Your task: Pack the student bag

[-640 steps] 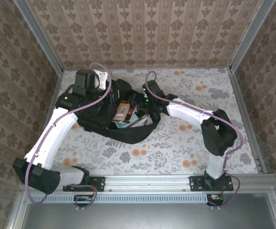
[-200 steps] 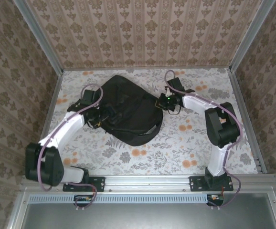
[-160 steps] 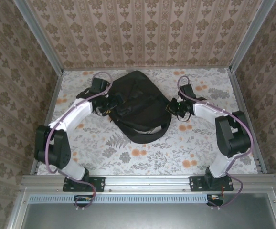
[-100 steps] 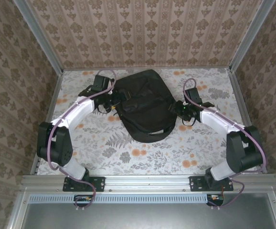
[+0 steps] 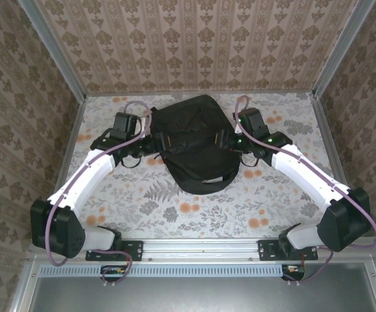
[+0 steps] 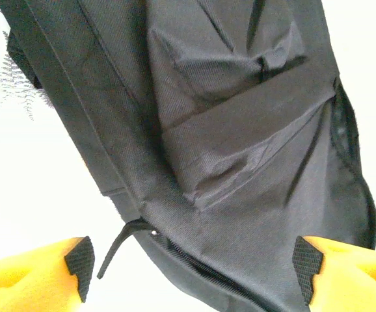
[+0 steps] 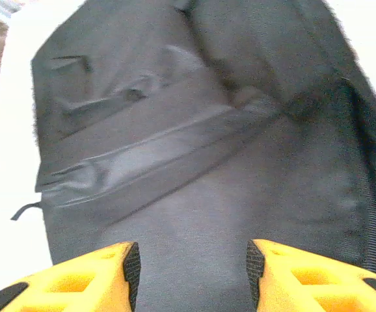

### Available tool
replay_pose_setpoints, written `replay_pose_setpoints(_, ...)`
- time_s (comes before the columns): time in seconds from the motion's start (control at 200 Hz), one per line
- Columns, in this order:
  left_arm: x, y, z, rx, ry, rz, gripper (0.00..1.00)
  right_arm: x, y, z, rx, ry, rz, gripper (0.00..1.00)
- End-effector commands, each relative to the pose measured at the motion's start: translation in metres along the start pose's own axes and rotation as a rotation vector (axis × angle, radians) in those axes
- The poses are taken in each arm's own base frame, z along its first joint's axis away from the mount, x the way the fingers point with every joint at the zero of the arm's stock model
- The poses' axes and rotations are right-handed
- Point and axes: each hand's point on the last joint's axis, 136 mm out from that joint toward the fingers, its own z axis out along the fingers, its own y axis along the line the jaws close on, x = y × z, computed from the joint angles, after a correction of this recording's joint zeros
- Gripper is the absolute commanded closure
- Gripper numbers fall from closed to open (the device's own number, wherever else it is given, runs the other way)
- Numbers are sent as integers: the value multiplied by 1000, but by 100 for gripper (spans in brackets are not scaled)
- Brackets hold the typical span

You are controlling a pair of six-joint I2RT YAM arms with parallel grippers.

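The student bag [image 5: 189, 166], a black fabric backpack, lies flat and closed at the middle back of the table. My left gripper [image 5: 157, 142] sits at its left edge, open. In the left wrist view the bag [image 6: 240, 130] lies under the widely spread left gripper [image 6: 191, 270], with a zipper line [image 6: 198, 263] and its black pull strap [image 6: 113, 244] between the fingertips. My right gripper [image 5: 222, 138] is over the bag's right side. In the right wrist view the bag [image 7: 207, 162] lies below the open right gripper [image 7: 191, 273], with nothing pinched between its pads.
The floral tablecloth [image 5: 266, 201] is bare in front of the bag and to both sides. Patterned walls close in the back and sides, with metal posts at the corners. A metal rail [image 5: 201, 247] runs along the near edge.
The bag, open earlier with books showing, now lies closed and turned upright at the back. My right gripper has partly closed and moved left onto the bag. The left gripper stays at the left edge.
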Motion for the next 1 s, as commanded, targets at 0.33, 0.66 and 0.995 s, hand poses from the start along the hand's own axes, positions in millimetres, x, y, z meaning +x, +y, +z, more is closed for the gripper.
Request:
replay_pose_setpoints(0.33, 25, 22, 36, -17, 118, 135, 24, 8, 33, -8, -163, 70, -44, 53)
replay_pose_setpoints(0.66, 11, 27, 34, 17, 74, 27, 28, 28, 64, 11, -190, 193, -5, 58)
replay_pose_setpoints(0.995, 29, 18, 47, 81, 141, -13, 41, 17, 73, 9, -221, 171, 34, 59)
